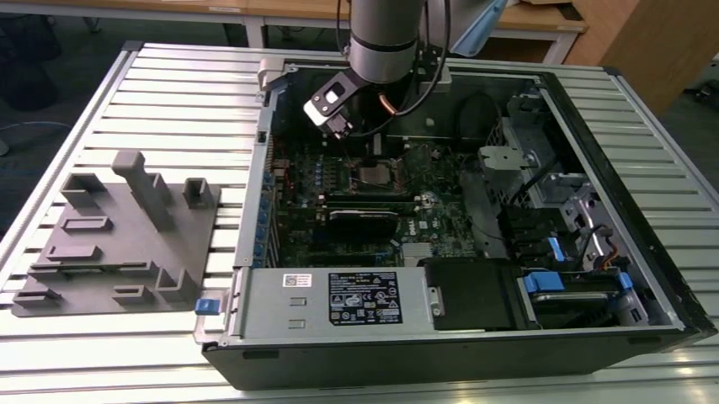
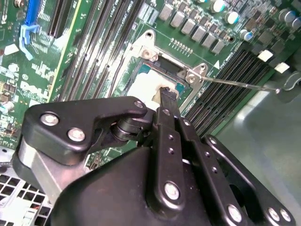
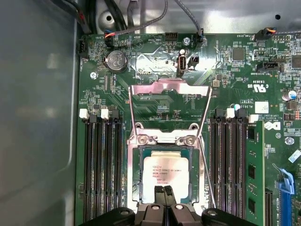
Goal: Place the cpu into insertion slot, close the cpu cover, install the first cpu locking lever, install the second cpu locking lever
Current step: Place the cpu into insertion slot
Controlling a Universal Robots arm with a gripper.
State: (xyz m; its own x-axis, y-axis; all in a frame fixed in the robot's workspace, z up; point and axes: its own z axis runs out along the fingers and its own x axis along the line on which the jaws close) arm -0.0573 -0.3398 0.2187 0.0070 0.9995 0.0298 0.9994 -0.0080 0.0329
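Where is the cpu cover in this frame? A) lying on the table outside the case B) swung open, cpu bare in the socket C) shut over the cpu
B: in the first wrist view the cpu cover is flipped back from the socket, with the cpu exposed.

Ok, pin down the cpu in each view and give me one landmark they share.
Exterior view: the cpu lies mid-motherboard, beneath the arm.
First wrist view: silvery square between the two banks of memory slots.
Second wrist view: pale patch partly hidden behind a finger.
Shared landmark: the gripper, poised at the cpu.
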